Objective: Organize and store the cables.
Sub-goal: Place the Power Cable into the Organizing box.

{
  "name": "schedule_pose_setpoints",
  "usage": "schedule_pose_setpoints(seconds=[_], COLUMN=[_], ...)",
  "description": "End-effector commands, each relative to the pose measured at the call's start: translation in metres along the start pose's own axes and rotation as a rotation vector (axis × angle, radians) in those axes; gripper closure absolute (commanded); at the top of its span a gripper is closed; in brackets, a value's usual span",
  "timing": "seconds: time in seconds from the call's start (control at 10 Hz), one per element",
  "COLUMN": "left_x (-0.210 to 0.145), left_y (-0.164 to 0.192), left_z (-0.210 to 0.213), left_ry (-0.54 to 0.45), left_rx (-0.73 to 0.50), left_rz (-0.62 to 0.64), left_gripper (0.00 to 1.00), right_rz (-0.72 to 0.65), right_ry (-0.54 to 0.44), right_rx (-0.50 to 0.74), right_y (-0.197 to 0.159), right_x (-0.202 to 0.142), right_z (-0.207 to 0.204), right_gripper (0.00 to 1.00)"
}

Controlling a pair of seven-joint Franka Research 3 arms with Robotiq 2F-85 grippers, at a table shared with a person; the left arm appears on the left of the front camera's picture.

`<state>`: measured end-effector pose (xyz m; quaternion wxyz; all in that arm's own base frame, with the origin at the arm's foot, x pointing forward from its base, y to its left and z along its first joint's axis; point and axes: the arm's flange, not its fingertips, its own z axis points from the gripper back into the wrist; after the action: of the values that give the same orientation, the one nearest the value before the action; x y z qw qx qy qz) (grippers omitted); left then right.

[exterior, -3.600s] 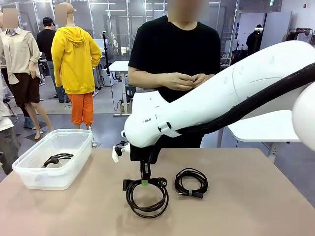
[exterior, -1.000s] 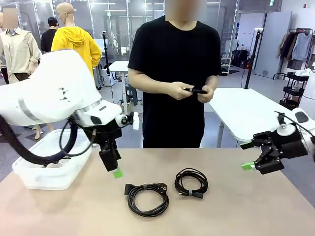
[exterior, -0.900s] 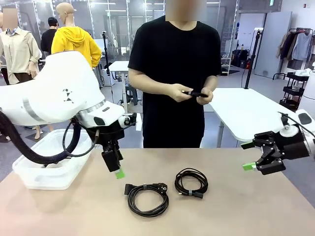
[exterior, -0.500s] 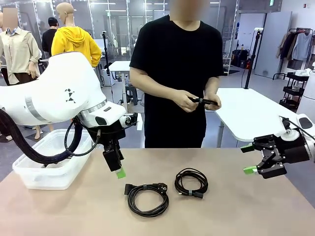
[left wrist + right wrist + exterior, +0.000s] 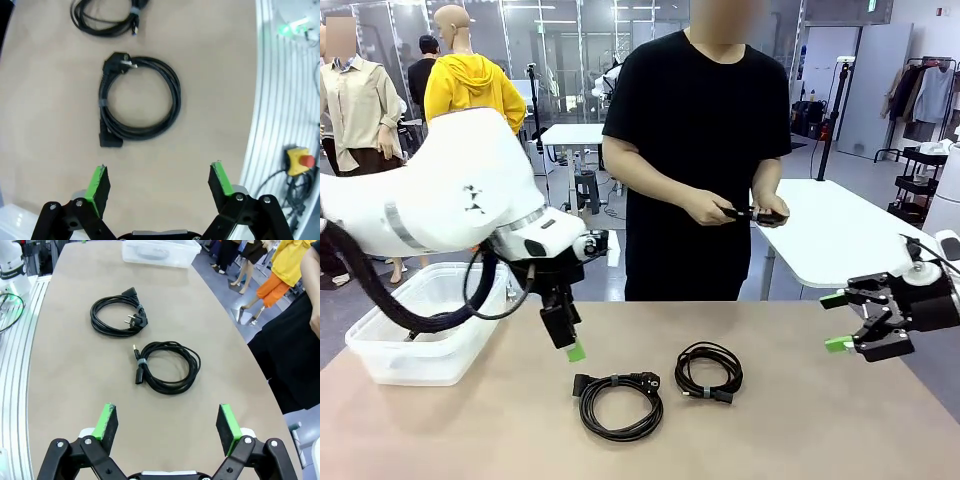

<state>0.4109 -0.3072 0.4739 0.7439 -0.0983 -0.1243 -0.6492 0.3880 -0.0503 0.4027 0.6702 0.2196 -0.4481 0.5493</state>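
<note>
Front view. Your left gripper [image 5: 575,349] hangs above the table [image 5: 800,430] with fingers down, seen edge-on, so you can't judge the gap from here. It holds nothing. The plug-end cable [image 5: 618,402] lies coiled on the table just below the fingertips, clear of them. The slim cable [image 5: 710,372] lies coiled beside it, further from those fingers. Your right gripper [image 5: 837,321] hovers off to the side, fingers spread wide and empty, well apart from both coils. The clear bin [image 5: 380,350] sits behind your left arm. The person's hands [image 5: 740,210] hold a small black item.

Left wrist view. Both fingers [image 5: 97,182] stand wide apart with bare table between them. The plug-end cable [image 5: 172,102] lies ahead of the fingers, nearer the left-hand pad's line. The slim cable [image 5: 107,25] lies beyond it.

Right wrist view. The fingers [image 5: 106,421] are fully spread and grip nothing. The slim cable [image 5: 167,367] lies ahead, centred between them. The plug-end cable [image 5: 119,314] lies further out, and the bin [image 5: 160,252] furthest.
</note>
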Motion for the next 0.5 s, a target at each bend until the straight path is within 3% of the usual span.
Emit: schedule_pose_setpoints(seconds=[0.0,0.4], left_x=[0.039,0.063], left_y=[0.027,0.051], left_z=[-0.029,-0.088], left_ry=[0.047,0.177], left_rx=[0.058,0.052], left_rz=[-0.058,-0.049], left_gripper=[0.00,0.00], right_rz=[-0.093,-0.205], right_ry=[-0.072,-0.178], right_rx=[-0.009,-0.098], right_y=[0.008,0.020], right_x=[-0.037,-0.094], right_z=[0.033,0.086], right_gripper=[0.00,0.00])
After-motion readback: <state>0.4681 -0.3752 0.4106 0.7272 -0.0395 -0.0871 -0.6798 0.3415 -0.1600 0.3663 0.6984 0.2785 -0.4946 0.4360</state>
